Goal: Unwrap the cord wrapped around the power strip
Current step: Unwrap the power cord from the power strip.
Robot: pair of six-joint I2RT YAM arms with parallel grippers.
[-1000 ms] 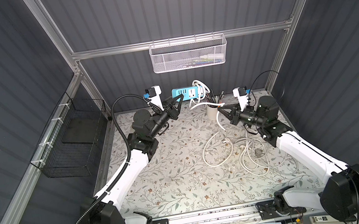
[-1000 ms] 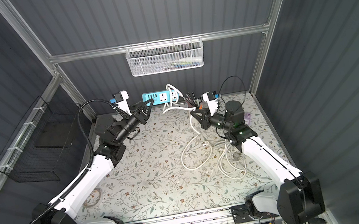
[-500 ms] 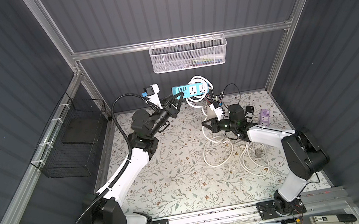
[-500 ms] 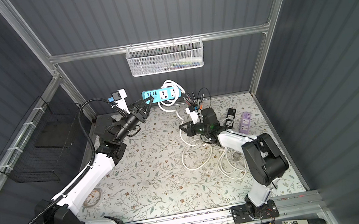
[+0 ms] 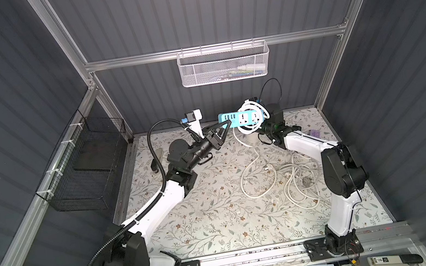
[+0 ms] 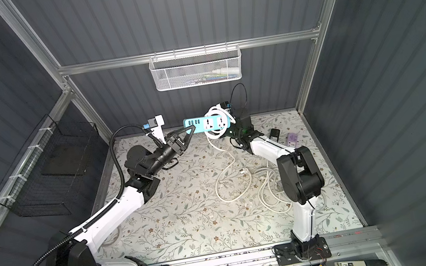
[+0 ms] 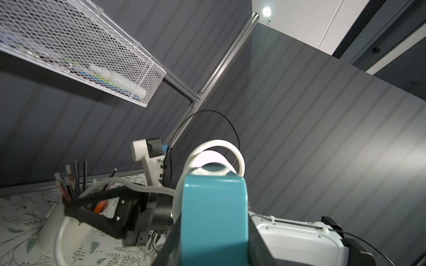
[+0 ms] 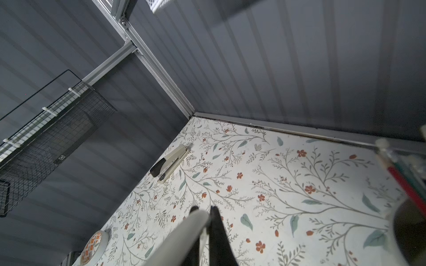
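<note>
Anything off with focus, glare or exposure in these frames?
Left wrist: ceiling light flares white, the close power strip looks soft. Right wrist: the cord and pencils near the lens are blurred, the mat sharp. Both top views: evenly lit, sharp.

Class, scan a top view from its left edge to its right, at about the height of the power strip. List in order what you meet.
black wire basket → left gripper → power strip → small purple object
</note>
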